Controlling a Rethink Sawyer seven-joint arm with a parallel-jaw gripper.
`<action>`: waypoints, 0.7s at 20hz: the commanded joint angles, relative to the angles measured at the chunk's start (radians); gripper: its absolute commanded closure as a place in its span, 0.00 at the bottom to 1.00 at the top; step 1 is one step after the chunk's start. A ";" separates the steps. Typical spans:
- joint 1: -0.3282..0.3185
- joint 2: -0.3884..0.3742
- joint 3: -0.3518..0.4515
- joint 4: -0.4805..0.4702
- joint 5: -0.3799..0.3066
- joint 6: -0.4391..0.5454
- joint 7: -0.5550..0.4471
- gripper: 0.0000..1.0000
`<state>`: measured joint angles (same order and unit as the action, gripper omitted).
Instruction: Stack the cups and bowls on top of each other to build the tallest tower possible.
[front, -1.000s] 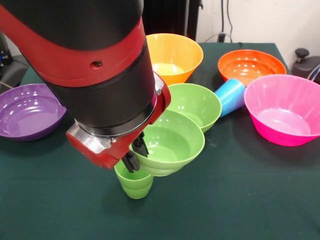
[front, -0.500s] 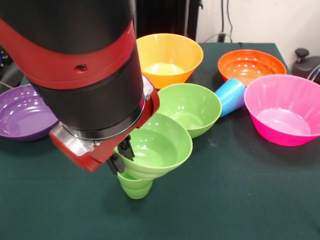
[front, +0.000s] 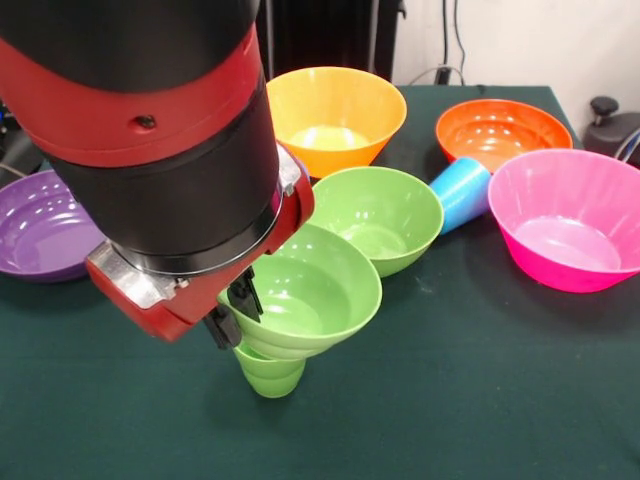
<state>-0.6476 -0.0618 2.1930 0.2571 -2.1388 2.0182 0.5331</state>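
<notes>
Shifted slightly left since earlier, the arm leans over the table, its gripper pinching the near rim of a green bowl. That bowl is held tilted above the lime cup.

Non-task stuff here: the counter has a dark green cloth over it, looks pretty smooth. Behind it there's a white wall with a couple of dark cables hanging down. A black knob-looking object sits off the right edge. Dark panel behind the middle.
</notes>
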 joint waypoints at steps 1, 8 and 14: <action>-0.012 0.038 -0.041 -0.109 -0.092 0.016 -0.283 1.00; -0.026 0.039 -0.052 -0.104 -0.099 0.035 -0.295 1.00; -0.036 0.041 -0.040 -0.108 -0.140 0.049 -0.338 1.00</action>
<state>-0.6726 -0.0615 2.2025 0.2571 -2.1602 2.0182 0.5257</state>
